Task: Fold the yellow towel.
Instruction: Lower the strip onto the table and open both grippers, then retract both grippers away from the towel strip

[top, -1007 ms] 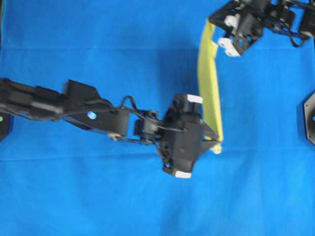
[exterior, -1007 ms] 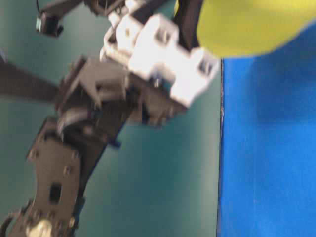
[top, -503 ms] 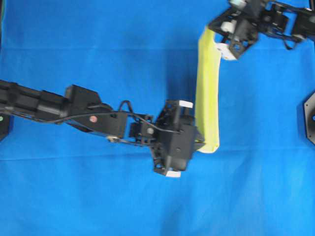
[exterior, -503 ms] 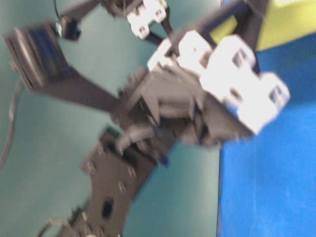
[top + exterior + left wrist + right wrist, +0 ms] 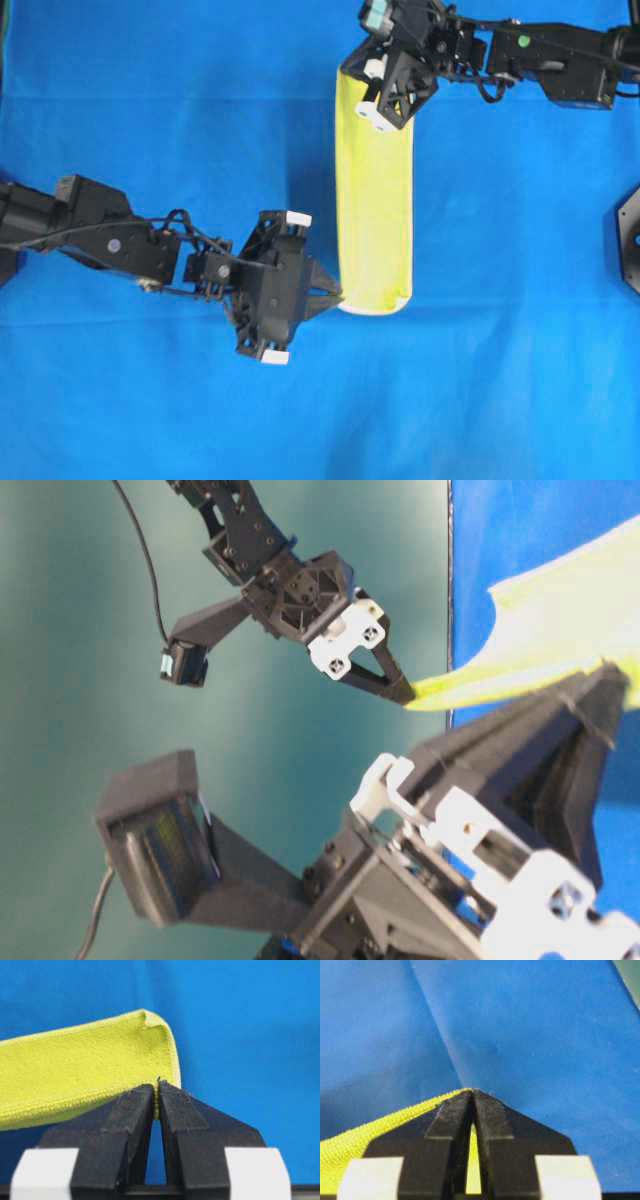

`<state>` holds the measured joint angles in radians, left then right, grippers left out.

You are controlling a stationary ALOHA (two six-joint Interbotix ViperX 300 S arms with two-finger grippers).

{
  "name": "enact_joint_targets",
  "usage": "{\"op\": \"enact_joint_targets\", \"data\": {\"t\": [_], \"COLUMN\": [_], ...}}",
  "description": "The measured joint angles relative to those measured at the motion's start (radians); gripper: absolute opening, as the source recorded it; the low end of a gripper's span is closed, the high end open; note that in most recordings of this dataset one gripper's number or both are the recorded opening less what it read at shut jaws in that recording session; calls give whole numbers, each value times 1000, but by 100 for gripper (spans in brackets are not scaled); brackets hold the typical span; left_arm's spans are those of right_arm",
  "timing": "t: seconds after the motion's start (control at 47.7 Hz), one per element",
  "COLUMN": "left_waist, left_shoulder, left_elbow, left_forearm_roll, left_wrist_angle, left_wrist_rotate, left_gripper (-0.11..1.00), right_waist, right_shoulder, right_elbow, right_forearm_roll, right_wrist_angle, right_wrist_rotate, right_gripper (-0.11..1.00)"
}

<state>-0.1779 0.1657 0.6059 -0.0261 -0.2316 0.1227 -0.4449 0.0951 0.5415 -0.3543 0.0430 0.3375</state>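
Note:
The yellow towel (image 5: 375, 200) lies as a long doubled strip running up and down the middle of the blue table cover. My left gripper (image 5: 338, 298) is shut on its near left corner; the left wrist view shows the hem of the yellow towel (image 5: 75, 1070) pinched between the black fingertips (image 5: 135, 1100). At the strip's far end my right gripper (image 5: 352, 70) is shut on the other corner, with a sliver of yellow towel (image 5: 350, 1152) showing between its jaws. In the table-level view the yellow towel (image 5: 540, 630) hangs raised between right gripper (image 5: 405, 695) and the blurred left gripper.
A blue cloth (image 5: 500, 380) covers the whole table. A black mounting base (image 5: 630, 235) sits at the right edge. In the table-level view a teal wall (image 5: 80, 730) stands behind the table edge (image 5: 449, 600), with a dangling camera module (image 5: 183, 665) and a cable.
Both grippers carried the towel leftward; the narrow standing band has spread into a wider folded strip. The left arm drew back left, the right arm reached further left along the far edge.

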Motion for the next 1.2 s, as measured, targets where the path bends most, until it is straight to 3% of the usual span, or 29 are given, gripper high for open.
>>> {"op": "enact_joint_targets", "data": {"t": [0.273,0.419,0.587,0.65,0.797,1.195], "left_waist": [-2,-5,-18,-20,-15,-12], "left_shoulder": [-3,-3,-3,-3,-18,-219], "left_elbow": [9,8,8,9,14,54], "left_forearm_roll": [0,2,2,2,2,2], "left_wrist_angle": [-6,-6,-3,6,54,305], "left_wrist_rotate": [0,-2,17,25,3,-55], "left_gripper": [5,22,58,71,81,77], "right_waist": [2,0,-12,-23,-23,-5], "right_shoulder": [14,14,14,14,14,-126], "right_elbow": [-5,-5,-5,-5,-5,48], "right_forearm_roll": [0,0,0,-2,-2,-3], "right_wrist_angle": [-2,-2,-2,-2,-3,52], "right_wrist_rotate": [2,2,3,2,0,3], "right_gripper": [2,5,53,65,60,60]}}
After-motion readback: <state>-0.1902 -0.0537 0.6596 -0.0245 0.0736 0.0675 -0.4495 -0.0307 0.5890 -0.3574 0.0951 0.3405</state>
